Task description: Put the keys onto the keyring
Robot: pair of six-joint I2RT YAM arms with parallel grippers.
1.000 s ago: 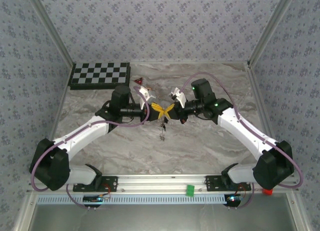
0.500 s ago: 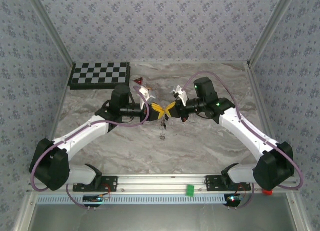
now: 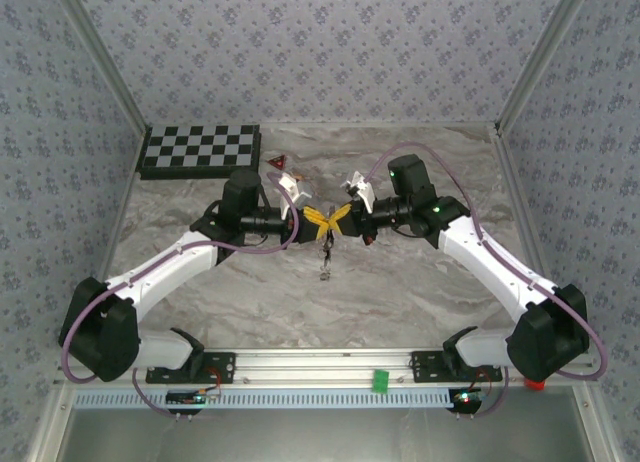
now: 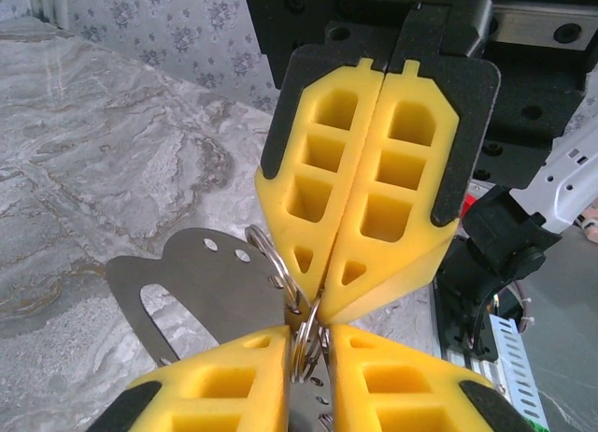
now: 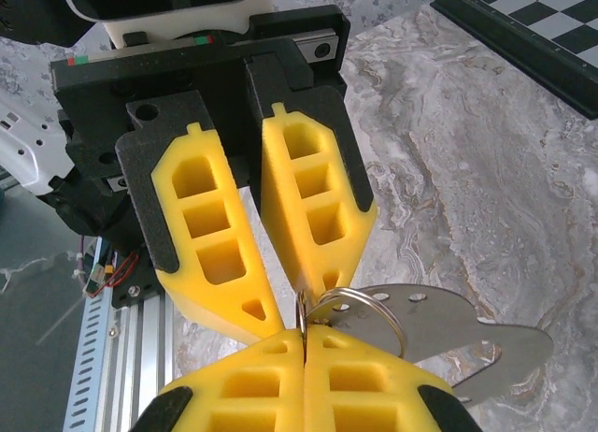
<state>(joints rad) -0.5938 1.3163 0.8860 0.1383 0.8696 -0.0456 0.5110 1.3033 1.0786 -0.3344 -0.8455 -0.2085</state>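
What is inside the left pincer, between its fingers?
The keyring is between the left pincer's part-open fingers, not yet pinched, with a flat metal tag beside it. The ring's lower part is covered by the fingers.

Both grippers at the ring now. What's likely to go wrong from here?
1. Slip: only the right gripper pinches the thin ring, with its very ends, so a pull may pop it free.
2. Collision: the grippers sit nose to nose, nearly touching, so a small misaligned move may jam them together.
3. The metal tag hangs from the ring beside the pinch and may swing into the way.
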